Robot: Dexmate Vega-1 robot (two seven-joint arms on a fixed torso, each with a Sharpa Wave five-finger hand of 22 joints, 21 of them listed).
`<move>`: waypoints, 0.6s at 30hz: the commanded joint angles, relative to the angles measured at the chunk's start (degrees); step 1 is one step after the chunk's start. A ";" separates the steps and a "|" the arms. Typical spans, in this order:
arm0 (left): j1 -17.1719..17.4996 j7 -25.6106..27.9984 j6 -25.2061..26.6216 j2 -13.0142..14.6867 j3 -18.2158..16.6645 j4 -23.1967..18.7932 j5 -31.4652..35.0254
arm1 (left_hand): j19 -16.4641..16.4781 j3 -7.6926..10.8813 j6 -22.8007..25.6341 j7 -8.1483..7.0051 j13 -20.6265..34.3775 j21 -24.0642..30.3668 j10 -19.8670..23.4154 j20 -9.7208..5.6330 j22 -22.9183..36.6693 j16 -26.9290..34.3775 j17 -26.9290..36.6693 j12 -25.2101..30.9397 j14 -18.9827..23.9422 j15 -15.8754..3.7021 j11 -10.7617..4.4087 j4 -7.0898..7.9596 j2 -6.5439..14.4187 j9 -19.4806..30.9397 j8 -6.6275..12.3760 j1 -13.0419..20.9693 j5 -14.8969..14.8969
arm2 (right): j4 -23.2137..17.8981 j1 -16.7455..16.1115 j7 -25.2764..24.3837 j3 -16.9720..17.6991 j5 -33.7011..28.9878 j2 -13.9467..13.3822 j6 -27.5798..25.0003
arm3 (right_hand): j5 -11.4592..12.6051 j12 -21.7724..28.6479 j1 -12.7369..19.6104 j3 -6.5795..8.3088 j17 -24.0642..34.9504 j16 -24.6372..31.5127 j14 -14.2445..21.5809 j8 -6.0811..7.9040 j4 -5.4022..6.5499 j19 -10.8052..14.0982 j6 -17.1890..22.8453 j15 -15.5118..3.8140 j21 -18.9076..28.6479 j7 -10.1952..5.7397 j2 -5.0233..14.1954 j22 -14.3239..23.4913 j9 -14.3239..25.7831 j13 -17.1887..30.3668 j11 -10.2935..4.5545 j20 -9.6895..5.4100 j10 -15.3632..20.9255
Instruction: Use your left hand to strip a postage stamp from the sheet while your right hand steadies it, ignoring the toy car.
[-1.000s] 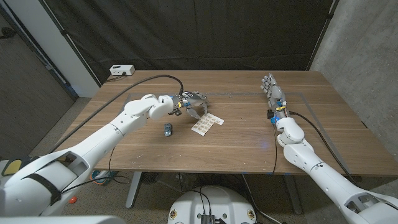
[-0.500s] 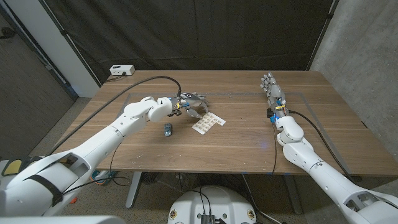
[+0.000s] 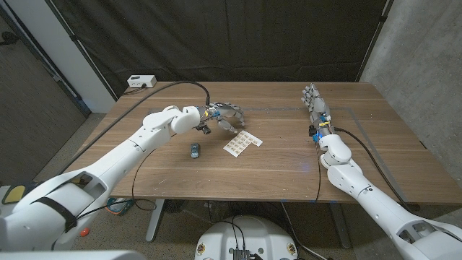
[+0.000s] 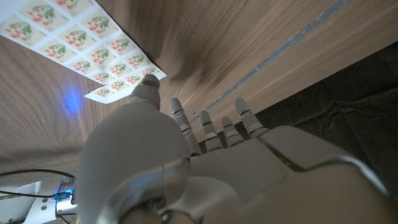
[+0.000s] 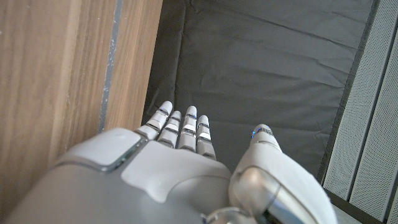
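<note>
The stamp sheet (image 3: 240, 143) lies on the wooden table near its middle, a white sheet of small stamps with red pictures (image 4: 74, 40). My left hand (image 3: 224, 115) hovers just behind the sheet's far left corner, fingers spread and holding nothing. In the left wrist view its fingers (image 4: 208, 127) reach past the sheet's edge over bare wood. My right hand (image 3: 316, 108) stands far off at the table's right side, fingers straight and empty (image 5: 180, 127), not touching the sheet. A small dark toy car (image 3: 195, 149) sits just left of the sheet.
A white box (image 3: 141, 81) sits at the table's back left corner. A black cable (image 3: 180, 89) arcs over the table to my left wrist. A thin line (image 3: 346, 110) runs across the tabletop at the right. A black curtain hangs behind.
My left hand has lifted off the sheet's corner and drawn back toward the table's far side, its fingers spreading. The sheet, the car and my right hand stay put.
</note>
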 commanded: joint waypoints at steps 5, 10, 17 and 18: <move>-3.63 -6.68 -2.30 -1.09 2.63 2.40 -1.93 | -2.13 -0.15 1.67 -0.41 0.28 0.65 -0.74 0.12 0.22 -0.15 -0.27 0.04 -0.38 0.15 0.03 -1.12 -1.10 -0.17 0.77 1.52 -0.42 | -0.24 -0.72 -0.92 0.69 0.05 0.08 0.98 | 0.09 0.26 -0.34 0.02 0.14 0.14 0.92 0.19 0.02 0.43 0.45 0.03 -0.06 0.00 -0.02 0.29 0.11 0.27 -0.37 -0.28 0.40; -3.24 -6.82 -1.78 -0.76 2.90 1.33 -0.71 | -2.34 -0.50 2.17 -0.47 0.29 0.68 -0.75 0.05 0.19 -0.20 -0.36 -0.04 -0.65 0.16 -0.05 -1.41 -1.74 -0.25 0.91 1.71 -0.49 | 0.13 -0.66 -0.43 0.68 0.32 0.16 1.22 | 0.09 0.23 -0.40 0.02 0.14 0.12 0.94 0.19 0.04 0.44 0.46 0.01 -0.11 0.03 -0.03 0.29 0.11 0.27 -0.22 -0.29 0.35; -2.12 -5.09 -0.87 -0.11 3.03 -0.26 2.30 | -2.29 -0.86 4.47 0.44 0.30 0.99 -0.28 -0.03 0.17 0.03 -0.46 0.01 -0.54 -0.05 -0.35 -1.59 -1.95 -0.25 1.84 2.00 -0.53 | 0.35 -0.66 -0.21 0.62 0.26 0.24 1.64 | 0.10 0.23 -0.44 0.03 0.13 0.08 0.95 0.19 0.03 0.47 0.47 -0.04 -0.16 0.07 -0.06 0.29 0.11 0.27 -0.22 -0.28 0.38; -2.11 -5.18 -0.83 -0.20 3.02 -0.08 2.25 | -2.30 -0.87 4.68 0.50 0.31 1.01 -0.26 -0.01 0.16 0.09 -0.47 0.01 -0.44 -0.09 -0.33 -1.60 -1.92 -0.25 1.92 2.04 -0.53 | 0.36 -0.67 -0.17 0.60 0.23 0.23 1.71 | 0.10 0.24 -0.44 0.03 0.12 0.10 1.00 0.19 0.02 0.47 0.48 0.02 -0.17 0.08 -0.06 0.29 0.11 0.27 -0.13 -0.28 0.44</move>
